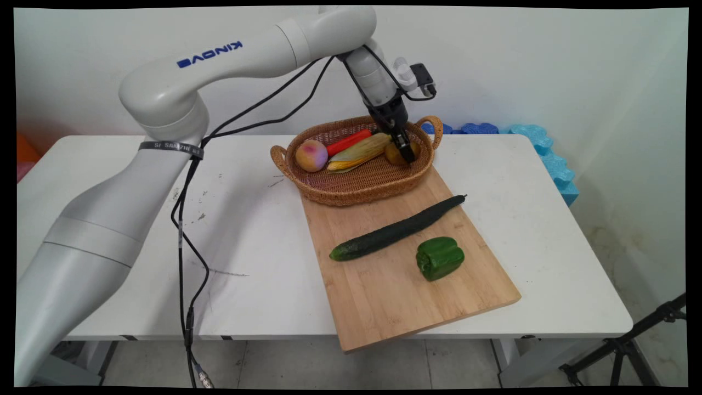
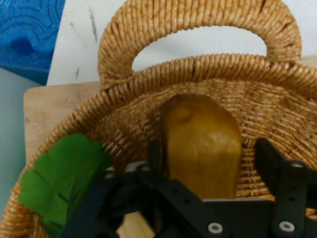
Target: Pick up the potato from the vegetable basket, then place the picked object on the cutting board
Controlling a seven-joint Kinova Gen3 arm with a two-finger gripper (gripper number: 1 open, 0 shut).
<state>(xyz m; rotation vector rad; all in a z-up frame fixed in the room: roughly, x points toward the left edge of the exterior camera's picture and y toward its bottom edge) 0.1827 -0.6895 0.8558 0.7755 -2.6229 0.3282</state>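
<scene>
Item 1, gripper (image 1: 407, 151): upper centre of the main view, lowered into the right end of the basket, its tips at a brownish-yellow potato (image 1: 396, 154). In the hand view the gripper (image 2: 210, 163) shows its two black fingers (image 2: 270, 161) spread apart, one on either side of the potato (image 2: 203, 146); whether they touch it cannot be told.

Item 2, wicker basket (image 1: 351, 189): oval, two loop handles, standing on the far end of the board. Contents, left to right in the main view: a round pink-and-yellow fruit (image 1: 311, 155), a red chili pepper (image 1: 349, 142), an ear of corn (image 1: 359, 153) in its husk, the potato.

Hand view only: the basket (image 2: 148, 29) handle loop close up in the upper centre, and a green leafy shape (image 2: 59, 173) at lower left, not identifiable.

Main view: wooden cutting board (image 1: 395, 296), lower centre, overhanging the table's near edge, bearing a cucumber (image 1: 395, 230) laid diagonally and a green bell pepper (image 1: 440, 257) just below it, apart.

Item 3, white table (image 1: 548, 219): blue foam pieces (image 1: 543, 148) at its far right edge.
</scene>
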